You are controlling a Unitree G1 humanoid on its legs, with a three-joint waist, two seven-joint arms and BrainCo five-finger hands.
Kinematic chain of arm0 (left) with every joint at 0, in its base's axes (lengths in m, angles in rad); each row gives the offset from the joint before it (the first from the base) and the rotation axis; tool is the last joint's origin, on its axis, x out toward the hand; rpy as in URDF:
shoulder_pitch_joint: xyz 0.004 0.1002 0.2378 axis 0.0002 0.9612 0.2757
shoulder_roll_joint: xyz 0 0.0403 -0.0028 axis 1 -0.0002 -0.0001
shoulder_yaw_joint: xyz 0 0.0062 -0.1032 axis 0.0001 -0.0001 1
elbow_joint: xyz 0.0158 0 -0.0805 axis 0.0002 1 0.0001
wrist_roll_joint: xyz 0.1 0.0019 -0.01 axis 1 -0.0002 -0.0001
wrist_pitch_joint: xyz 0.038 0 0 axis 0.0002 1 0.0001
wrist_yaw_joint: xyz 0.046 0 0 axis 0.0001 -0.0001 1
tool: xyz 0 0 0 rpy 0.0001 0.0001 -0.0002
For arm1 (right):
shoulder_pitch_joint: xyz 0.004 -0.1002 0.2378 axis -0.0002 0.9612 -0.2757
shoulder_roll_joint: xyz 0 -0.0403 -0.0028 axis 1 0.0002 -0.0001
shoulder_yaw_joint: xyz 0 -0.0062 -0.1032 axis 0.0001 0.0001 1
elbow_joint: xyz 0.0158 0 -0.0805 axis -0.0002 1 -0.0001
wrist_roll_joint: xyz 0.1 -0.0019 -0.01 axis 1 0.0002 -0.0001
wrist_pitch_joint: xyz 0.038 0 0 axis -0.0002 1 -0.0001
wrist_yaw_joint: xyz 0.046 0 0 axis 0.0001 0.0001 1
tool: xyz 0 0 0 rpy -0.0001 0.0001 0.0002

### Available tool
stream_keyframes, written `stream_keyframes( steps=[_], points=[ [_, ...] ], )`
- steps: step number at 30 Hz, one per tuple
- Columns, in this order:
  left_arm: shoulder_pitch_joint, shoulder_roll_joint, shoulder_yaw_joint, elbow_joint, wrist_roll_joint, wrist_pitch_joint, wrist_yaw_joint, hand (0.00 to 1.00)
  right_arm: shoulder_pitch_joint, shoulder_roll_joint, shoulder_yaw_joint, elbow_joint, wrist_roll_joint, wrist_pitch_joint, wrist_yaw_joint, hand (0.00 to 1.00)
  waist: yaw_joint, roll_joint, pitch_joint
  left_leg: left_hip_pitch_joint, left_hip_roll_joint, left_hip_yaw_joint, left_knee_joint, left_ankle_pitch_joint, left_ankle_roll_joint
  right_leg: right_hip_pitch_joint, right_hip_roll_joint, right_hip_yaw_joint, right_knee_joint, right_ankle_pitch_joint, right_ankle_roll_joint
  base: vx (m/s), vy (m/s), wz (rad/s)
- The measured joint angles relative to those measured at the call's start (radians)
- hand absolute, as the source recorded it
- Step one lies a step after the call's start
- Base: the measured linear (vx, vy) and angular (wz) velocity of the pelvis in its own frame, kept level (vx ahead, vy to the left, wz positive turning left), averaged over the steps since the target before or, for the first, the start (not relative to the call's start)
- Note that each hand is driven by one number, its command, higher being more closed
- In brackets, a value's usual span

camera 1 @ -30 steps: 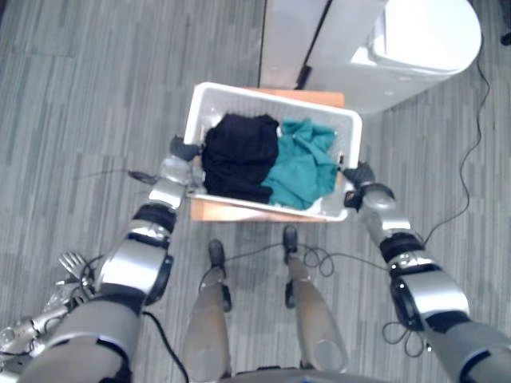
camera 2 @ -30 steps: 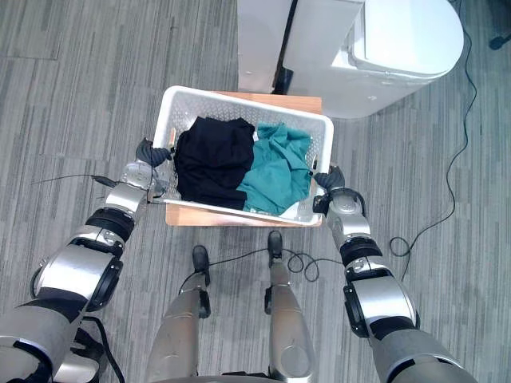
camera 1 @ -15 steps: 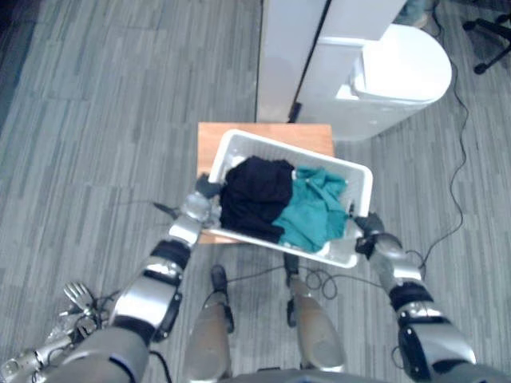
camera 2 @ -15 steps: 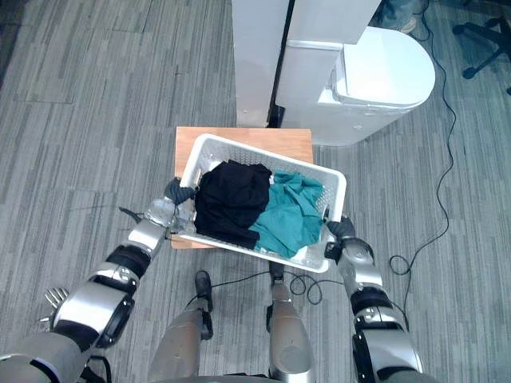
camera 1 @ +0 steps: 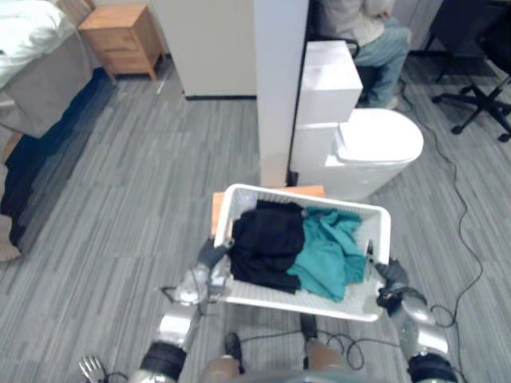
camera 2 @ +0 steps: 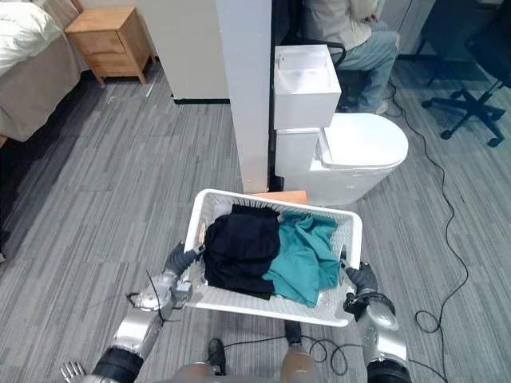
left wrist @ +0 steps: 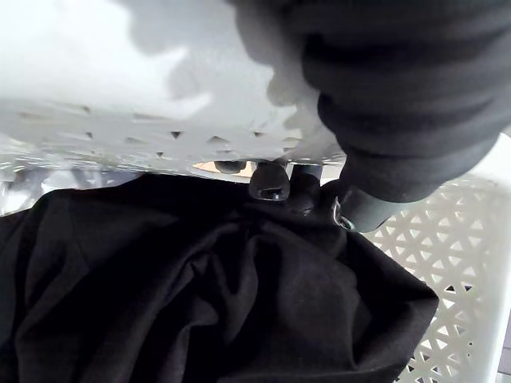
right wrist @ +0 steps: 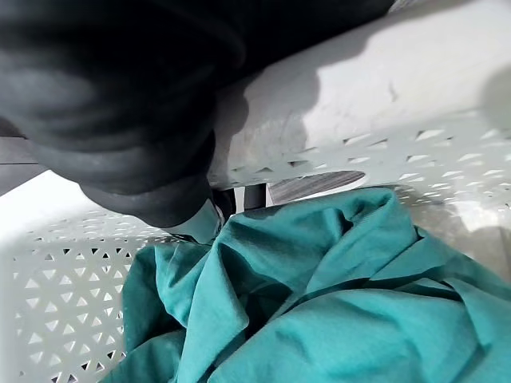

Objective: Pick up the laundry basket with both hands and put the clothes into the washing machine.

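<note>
The left hand (camera 1: 211, 255) and right hand (camera 1: 390, 277) curl their fingers round opposite end rims of the white perforated plastic laundry basket (camera 1: 271, 296). It carries a black garment (camera 1: 267, 243) and a teal garment (camera 1: 334, 257), near a white round-lidded toilet (camera 1: 379, 140); a seated person (camera 1: 366, 29) is beyond.

A wooden nightstand (camera 2: 108, 32) stands beside a bed (camera 2: 32, 80) with white bedding, on a grey plank floor (camera 2: 120, 175). A white pillar (camera 2: 243, 88) rises mid-room. Past it, a person (camera 2: 359, 44) in jeans sits near a black office chair (camera 2: 479, 40).
</note>
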Motion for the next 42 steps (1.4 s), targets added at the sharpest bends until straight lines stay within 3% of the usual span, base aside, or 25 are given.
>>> stream_keyframes(
  steps=[4,9,11,16,17,18,19,20,21,23,24,26,28,29,30,32,34,35,36,37,39,41,42],
  points=[
    [0.108,-0.019,0.005,-0.028,-0.003,0.001,-0.015,1.0,0.074,0.014,0.0,-0.025,-0.027,0.007,0.011,1.0,0.0,-0.003,-0.021,0.019,0.005,-0.001,-0.004,-0.005,-0.002,0.017,-0.001,0.0,0.006,-0.006,0.0,0.05,-0.01,0.01],
    [0.193,-0.058,0.032,-0.073,-0.003,0.012,-0.041,1.0,0.13,0.014,0.001,-0.072,-0.047,0.015,0.043,1.0,0.001,-0.003,-0.024,0.037,0.034,-0.012,0.059,-0.039,-0.011,0.016,0.023,-0.007,0.117,-0.07,-0.026,0.04,-0.015,0.05],
    [0.195,-0.059,0.038,-0.089,-0.003,0.013,-0.045,1.0,0.139,0.014,0.001,-0.099,-0.046,0.015,0.047,1.0,-0.004,0.003,-0.028,-0.017,0.052,-0.049,0.147,-0.079,-0.02,0.015,0.039,-0.037,0.156,-0.095,-0.046,-0.02,-0.061,0.31],
    [0.167,-0.077,0.039,-0.093,-0.004,0.015,-0.042,1.0,0.097,-0.013,0.006,-0.105,-0.045,0.008,0.032,1.0,0.004,0.02,-0.029,-0.107,0.071,-0.147,0.244,-0.073,-0.032,-0.047,0.064,-0.072,0.257,-0.114,-0.076,-0.05,-0.068,0.44],
    [0.167,-0.072,0.043,-0.099,-0.006,0.015,-0.041,1.0,0.091,-0.013,0.017,-0.104,-0.045,0.008,0.025,1.0,0.005,0.019,-0.03,-0.101,0.069,-0.182,0.219,-0.055,-0.064,-0.055,0.064,-0.07,0.271,-0.126,-0.096,-0.11,-0.074,0.44],
    [0.17,-0.066,0.045,-0.105,-0.006,0.015,-0.04,1.0,0.088,-0.011,0.02,-0.103,-0.044,0.008,0.024,1.0,0.003,0.013,-0.033,-0.096,0.057,-0.198,0.214,-0.057,-0.067,-0.061,0.048,-0.065,0.268,-0.14,-0.104,-0.08,-0.073,0.14],
    [0.174,-0.072,0.058,-0.119,-0.012,0.015,-0.039,1.0,0.067,-0.015,0.021,-0.094,-0.044,0.008,0.025,1.0,0.019,0.014,-0.029,-0.159,0.043,-0.25,0.49,-0.161,-0.04,-0.08,0.045,-0.052,0.276,-0.139,-0.109,-0.06,-0.04,-0.22],
    [0.174,-0.076,0.062,-0.121,-0.012,0.015,-0.039,1.0,0.067,-0.016,0.023,-0.094,-0.044,0.007,0.026,1.0,0.027,0.016,-0.029,-0.165,0.038,-0.254,0.592,-0.192,-0.048,-0.08,0.045,-0.045,0.274,-0.132,-0.109,-0.07,0.001,-0.5],
    [0.177,-0.076,0.063,-0.125,-0.012,0.015,-0.041,1.0,0.074,-0.014,0.024,-0.094,-0.042,0.004,0.025,1.0,0.029,0.035,-0.04,-0.142,0.035,-0.276,0.707,-0.227,-0.085,-0.077,0.055,-0.033,0.261,-0.116,-0.107,-0.08,0.064,-0.39],
    [0.199,-0.076,0.063,-0.147,-0.012,0.015,-0.043,1.0,0.09,-0.003,0.023,-0.094,-0.03,-0.004,0.024,1.0,0.012,0.07,-0.06,-0.06,0.032,-0.359,0.71,-0.273,-0.116,-0.1,0.082,-0.021,0.263,-0.102,-0.104,-0.1,0.141,-0.28],
    [0.199,-0.076,0.063,-0.147,-0.011,0.016,-0.044,1.0,0.095,0.004,0.022,-0.095,-0.027,-0.004,0.024,1.0,0.006,0.069,-0.06,-0.049,0.028,-0.376,0.677,-0.299,-0.112,-0.109,0.083,-0.017,0.265,-0.1,-0.098,-0.21,0.233,-0.22],
    [0.204,-0.05,0.062,-0.147,-0.011,0.032,-0.05,1.0,0.134,0.039,0.02,-0.098,-0.024,-0.002,0.02,1.0,-0.001,0.048,-0.058,-0.004,-0.004,-0.394,0.572,-0.364,-0.044,-0.119,0.071,0.013,0.236,-0.06,-0.068,-0.26,0.242,-0.18],
    [0.203,-0.045,0.057,-0.148,-0.01,0.041,-0.062,1.0,0.153,0.051,0.014,-0.099,-0.024,-0.004,0.008,1.0,-0.003,0.049,-0.057,0.011,0.001,-0.381,0.508,-0.437,-0.001,-0.141,0.071,0.021,0.226,-0.028,-0.056,-0.21,0.172,-0.14],
    [0.199,-0.029,0.048,-0.148,-0.01,0.044,-0.06,1.0,0.16,0.067,0.01,-0.093,-0.024,-0.002,-0.001,1.0,0.0,0.03,-0.048,0.007,-0.011,-0.365,0.501,-0.461,0.021,-0.158,0.068,0.04,0.224,-0.008,-0.052,-0.3,0.189,-0.49],
    [0.202,0.009,0.037,-0.149,-0.01,0.047,-0.059,1.0,0.179,0.092,0.011,-0.097,-0.024,0.002,-0.006,1.0,0.008,0.0,-0.038,-0.009,-0.044,-0.336,0.53,-0.46,0.023,-0.156,0.047,0.079,0.193,0.009,-0.065,-0.31,0.184,-0.5],
    [0.203,0.035,0.019,-0.173,-0.01,0.053,-0.061,1.0,0.215,0.12,0.009,-0.125,-0.021,-0.001,-0.02,1.0,0.007,-0.02,-0.031,-0.04,-0.074,-0.298,0.574,-0.464,0.041,-0.159,0.032,0.109,0.15,0.008,-0.073,-0.31,0.228,-0.51],
    [0.202,0.041,0.021,-0.212,-0.01,0.06,-0.06,1.0,0.235,0.13,0.009,-0.191,-0.021,0.002,-0.025,1.0,0.016,-0.013,-0.029,-0.108,-0.067,-0.243,0.63,-0.464,0.084,-0.196,0.041,0.113,0.121,-0.139,-0.106,-0.28,0.22,-0.91],
    [0.195,0.041,0.029,-0.245,-0.01,0.06,-0.06,1.0,0.234,0.138,0.009,-0.235,-0.02,0.001,-0.027,1.0,0.034,0.001,-0.03,-0.145,-0.034,-0.181,0.634,-0.445,0.121,-0.233,0.041,0.067,0.12,-0.174,-0.089,-0.26,0.131,-1.1],
    [0.194,0.038,0.032,-0.257,-0.01,0.06,-0.059,1.0,0.232,0.142,0.009,-0.254,-0.019,0.001,-0.027,1.0,0.042,0.002,-0.03,-0.159,-0.021,-0.151,0.635,-0.44,0.129,-0.25,0.043,0.025,0.135,-0.149,-0.082,-0.37,0.179,-1.72],
    [0.177,0.035,0.041,-0.267,-0.01,0.059,-0.058,1.0,0.229,0.144,0.009,-0.292,-0.019,0.001,-0.03,1.0,0.077,0.002,-0.028,-0.15,0.018,-0.079,0.619,-0.423,0.137,-0.242,0.058,-0.097,0.184,-0.084,-0.079,-0.26,0.126,-1.44],
    [0.165,0.033,0.057,-0.269,-0.01,0.059,-0.056,1.0,0.22,0.148,0.01,-0.3,-0.02,0.001,-0.041,1.0,0.088,0.001,-0.026,-0.126,0.04,-0.012,0.562,-0.379,0.145,-0.186,0.052,-0.193,0.273,-0.07,-0.076,-0.18,0.089,-1.33],
    [0.16,0.028,0.066,-0.275,-0.01,0.059,-0.059,1.0,0.218,0.15,0.007,-0.301,-0.02,-0.005,-0.041,1.0,0.081,-0.016,-0.034,-0.098,0.046,0.043,0.483,-0.329,0.147,-0.113,0.032,-0.23,0.407,-0.094,-0.079,-0.15,0.028,-0.9],
    [0.159,0.024,0.066,-0.282,-0.01,0.059,-0.059,1.0,0.216,0.152,0.0,-0.301,-0.021,-0.006,-0.041,1.0,0.082,-0.018,-0.034,-0.088,0.052,0.066,0.451,-0.308,0.141,-0.081,0.023,-0.24,0.463,-0.157,-0.078,-0.16,-0.027,-0.81]
  ],
)
